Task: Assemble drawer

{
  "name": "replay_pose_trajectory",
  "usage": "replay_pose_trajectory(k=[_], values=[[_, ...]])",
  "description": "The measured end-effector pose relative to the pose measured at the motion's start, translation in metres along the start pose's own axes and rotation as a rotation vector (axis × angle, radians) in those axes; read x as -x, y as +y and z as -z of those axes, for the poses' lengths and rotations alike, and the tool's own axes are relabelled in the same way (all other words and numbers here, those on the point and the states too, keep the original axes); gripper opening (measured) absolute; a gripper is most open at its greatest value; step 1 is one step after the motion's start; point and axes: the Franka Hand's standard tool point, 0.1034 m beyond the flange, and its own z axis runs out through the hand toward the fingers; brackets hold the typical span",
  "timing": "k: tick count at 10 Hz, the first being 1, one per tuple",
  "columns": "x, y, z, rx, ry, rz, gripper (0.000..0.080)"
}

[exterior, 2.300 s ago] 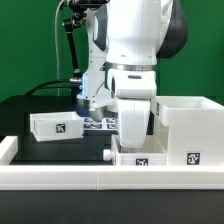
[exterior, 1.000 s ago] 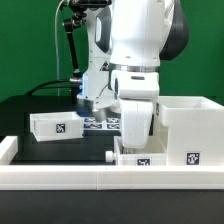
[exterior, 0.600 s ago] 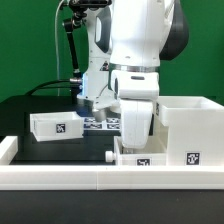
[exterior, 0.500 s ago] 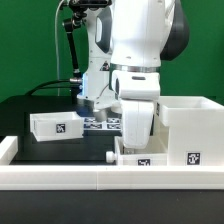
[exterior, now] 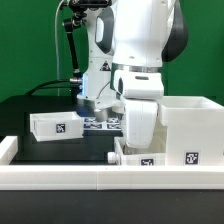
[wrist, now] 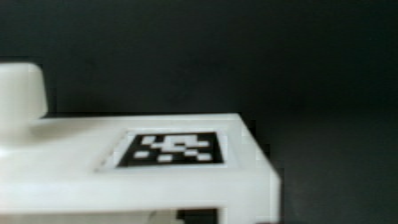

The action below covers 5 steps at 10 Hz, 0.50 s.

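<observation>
The drawer's large white case [exterior: 190, 128] stands at the exterior view's right. One small open-topped box [exterior: 57, 125] sits at the left on the black table. The second small box [exterior: 143, 158] lies just behind the front rail, against the case's left side. My gripper [exterior: 138, 142] is lowered onto this box, its fingers hidden behind the hand; it appears shut on the box wall. The wrist view shows this box's white surface with a square tag [wrist: 175, 150] very close, and a white rounded part [wrist: 18, 95] beside it.
The low white border rail [exterior: 70, 180] runs along the front and up the left side. The marker board [exterior: 100, 123] lies flat behind my arm. A small white piece [exterior: 108, 155] sticks out from the left side of the held box.
My hand and the small box under it have shifted slightly toward the exterior view's right, closer to the case. The left box has not moved; the case has shifted slightly.
</observation>
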Motion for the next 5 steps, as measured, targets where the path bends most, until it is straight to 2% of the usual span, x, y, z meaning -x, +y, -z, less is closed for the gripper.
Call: replay_pose_trajectory(k=[4,5], values=[[0.0003,0.0002,0.001,0.0,-0.001,-0.001,0.0043],[-0.0001,0.0019,0.0079,0.001,-0.003,-0.004,0.0209]])
